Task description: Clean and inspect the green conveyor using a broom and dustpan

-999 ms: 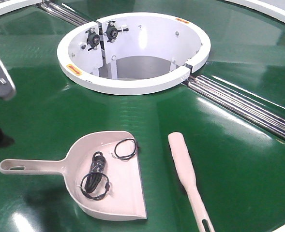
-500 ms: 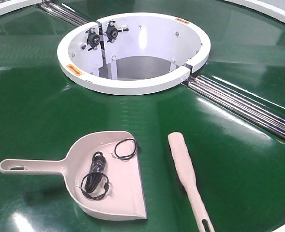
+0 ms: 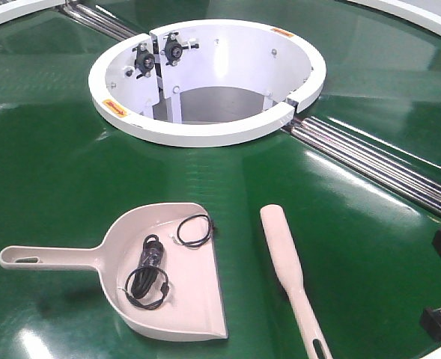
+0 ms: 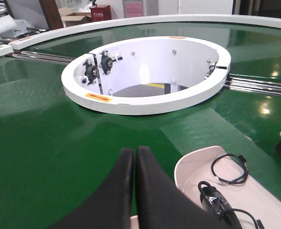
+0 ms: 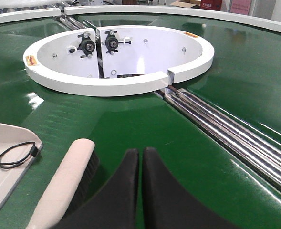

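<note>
While the dustpan (image 3: 171,280) and broom (image 3: 291,277) are lying side by side on the conveyor (image 3: 63,179), black cables (image 3: 149,273) are sitting in the pan. Both grippers, left (image 4: 134,157) and right (image 5: 141,160), are hovering closed and empty.

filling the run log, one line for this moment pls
left gripper shut, empty | right gripper shut, empty | broom, dustpan ungrasped

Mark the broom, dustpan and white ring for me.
broom (image 3: 282,250): front view, paddle head.
dustpan (image 3: 194,295): front view, pan floor.
white ring (image 3: 205,133): front view, near rim.
</note>
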Tool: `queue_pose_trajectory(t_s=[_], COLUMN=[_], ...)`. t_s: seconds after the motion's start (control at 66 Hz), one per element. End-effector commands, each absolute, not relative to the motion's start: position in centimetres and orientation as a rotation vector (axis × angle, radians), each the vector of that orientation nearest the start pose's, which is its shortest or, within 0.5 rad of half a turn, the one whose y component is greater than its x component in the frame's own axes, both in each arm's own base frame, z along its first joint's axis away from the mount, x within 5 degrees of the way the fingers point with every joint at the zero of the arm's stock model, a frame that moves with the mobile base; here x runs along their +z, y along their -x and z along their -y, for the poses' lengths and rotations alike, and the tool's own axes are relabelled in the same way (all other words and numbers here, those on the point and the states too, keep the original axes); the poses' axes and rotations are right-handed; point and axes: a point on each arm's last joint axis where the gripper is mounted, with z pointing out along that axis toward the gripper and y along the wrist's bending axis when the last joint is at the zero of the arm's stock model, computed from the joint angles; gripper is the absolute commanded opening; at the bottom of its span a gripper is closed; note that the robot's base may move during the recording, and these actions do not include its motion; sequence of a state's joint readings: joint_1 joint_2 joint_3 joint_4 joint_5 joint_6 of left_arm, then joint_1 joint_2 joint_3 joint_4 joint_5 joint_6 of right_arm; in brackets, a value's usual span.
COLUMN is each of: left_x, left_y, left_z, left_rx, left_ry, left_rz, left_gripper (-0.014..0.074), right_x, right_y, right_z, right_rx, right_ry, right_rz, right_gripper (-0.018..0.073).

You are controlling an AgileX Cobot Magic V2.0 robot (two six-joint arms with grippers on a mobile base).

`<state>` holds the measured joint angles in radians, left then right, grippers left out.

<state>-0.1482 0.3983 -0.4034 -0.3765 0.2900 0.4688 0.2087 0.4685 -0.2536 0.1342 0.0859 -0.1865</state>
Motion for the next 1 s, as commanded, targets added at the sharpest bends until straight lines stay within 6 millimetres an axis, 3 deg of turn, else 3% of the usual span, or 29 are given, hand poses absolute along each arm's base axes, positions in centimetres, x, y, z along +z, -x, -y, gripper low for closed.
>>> queue_pose_trajectory(t_s=[0.0, 0.636, 0.818, 0.984], left_x=[31.0, 31.1, 30.2, 29.1], left_y=[-8.5, -8.2, -8.4, -8.4], left_z=[2.0, 2.0, 1.8, 1.4], left_rx=[-0.121, -0.122, -0.066, -0.105], left_ry=[-0.242, -0.240, -0.275, -0.165], left_rz=[-1.604, -1.590, -1.614, -1.653], left_gripper=[-0.0025, -0.0023, -0.0022, -0.0022], right_x=[27.2, 27.2, 27.2, 27.2], right_y=[-10.6, -10.6, -10.6, -10.6], right_z=[-2.2, -2.2, -2.2, -2.2], right_rx=[0.114, 0.114, 0.114, 0.114], right_ry=[0.222, 0.222, 0.222, 0.222], right_rz=[-1.663, -1.663, -1.664, -1.664], right_gripper=[-0.0005, -0.0005, -0.0005, -0.0005])
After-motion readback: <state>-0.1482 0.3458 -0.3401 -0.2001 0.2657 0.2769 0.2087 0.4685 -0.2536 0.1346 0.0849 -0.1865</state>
